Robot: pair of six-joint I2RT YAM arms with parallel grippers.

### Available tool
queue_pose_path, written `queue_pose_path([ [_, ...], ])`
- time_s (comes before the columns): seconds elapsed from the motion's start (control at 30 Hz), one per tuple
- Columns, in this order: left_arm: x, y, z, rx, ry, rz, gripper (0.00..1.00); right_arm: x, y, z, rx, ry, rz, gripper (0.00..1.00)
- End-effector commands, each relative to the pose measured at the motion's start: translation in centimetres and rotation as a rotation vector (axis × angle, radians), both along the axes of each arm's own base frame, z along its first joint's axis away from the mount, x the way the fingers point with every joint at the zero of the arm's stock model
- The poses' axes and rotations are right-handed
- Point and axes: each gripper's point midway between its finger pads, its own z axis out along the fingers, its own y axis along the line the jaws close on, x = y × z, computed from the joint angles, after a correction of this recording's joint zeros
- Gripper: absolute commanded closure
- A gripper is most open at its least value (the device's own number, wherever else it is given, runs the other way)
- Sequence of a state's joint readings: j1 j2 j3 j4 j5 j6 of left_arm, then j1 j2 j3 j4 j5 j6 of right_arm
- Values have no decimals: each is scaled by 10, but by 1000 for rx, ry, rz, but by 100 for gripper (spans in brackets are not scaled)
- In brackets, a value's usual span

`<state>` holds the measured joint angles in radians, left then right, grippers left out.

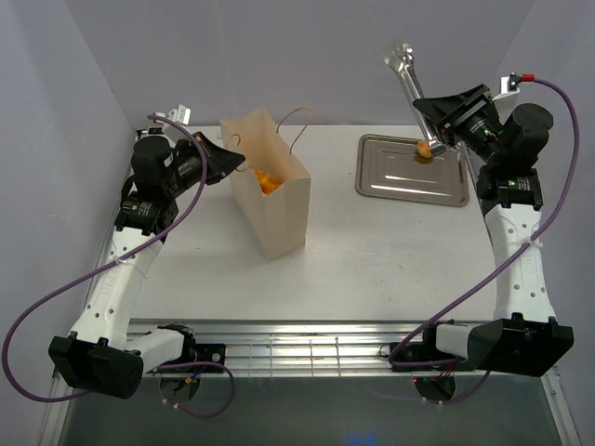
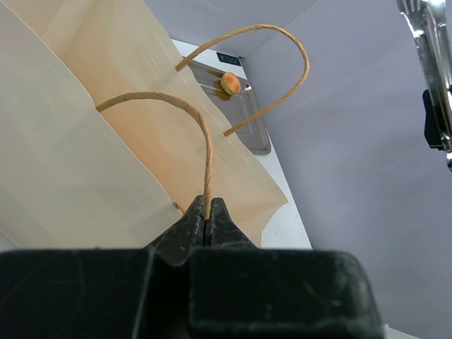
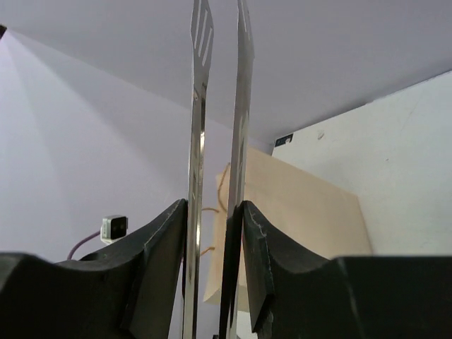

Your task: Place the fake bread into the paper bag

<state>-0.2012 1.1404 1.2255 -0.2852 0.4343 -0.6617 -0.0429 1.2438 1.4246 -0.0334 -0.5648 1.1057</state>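
Note:
The cream paper bag [image 1: 279, 209] stands upright left of the table's middle, with orange fake bread [image 1: 267, 179] showing inside its open top. My left gripper [image 1: 237, 160] is at the bag's rim, shut on a brown cord handle [image 2: 205, 152]; in the left wrist view the gripper [image 2: 207, 206] pinches that cord. A small round bun [image 1: 424, 151] lies on the steel tray [image 1: 390, 181] and shows in the left wrist view too [image 2: 230, 82]. My right gripper [image 1: 437, 130] is over the tray, high above the bun, shut on metal tongs [image 1: 407, 74] that point up and away; the tongs' tips hold nothing.
The tray sits at the back right, against the rear wall. Side walls close in on the table to the left and right. The bag [image 3: 296, 212] shows beyond the right gripper [image 3: 215, 212] and the tongs' blades [image 3: 200, 106]. A metal grate runs along the near edge [image 1: 297, 348].

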Motion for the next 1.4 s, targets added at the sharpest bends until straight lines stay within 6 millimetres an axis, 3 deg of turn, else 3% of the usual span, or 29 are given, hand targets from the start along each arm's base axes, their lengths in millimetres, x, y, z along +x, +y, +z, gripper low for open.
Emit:
queue_pose_path([
  [0.0,-8,-1,14,8,-43,-22,100,-6,-24,-2,26,-56,-1,58],
  [0.03,-9,-1,14,8,-43,-22,100,-1,-29,-25,35,-9,-1,58],
  [0.1,-9,-1,13,10,-40,-21,100,5,-43,-41,39,18,-28,58],
  [0.13,-9,-1,15,9,-43,-22,100,9,-50,-61,44,57,-38,58],
  [0.23,-8,-1,14,6,-40,-23,100,15,-58,-93,53,110,-39,58],
  [0.7,-2,-2,1,19,-20,-25,100,35,-89,-208,43,303,-105,58],
  [1.17,4,-4,-8,28,-17,-31,100,48,-149,-292,77,461,-206,55],
  [1.37,9,-7,-12,29,-11,-46,100,55,-166,-312,115,493,-246,51],
])
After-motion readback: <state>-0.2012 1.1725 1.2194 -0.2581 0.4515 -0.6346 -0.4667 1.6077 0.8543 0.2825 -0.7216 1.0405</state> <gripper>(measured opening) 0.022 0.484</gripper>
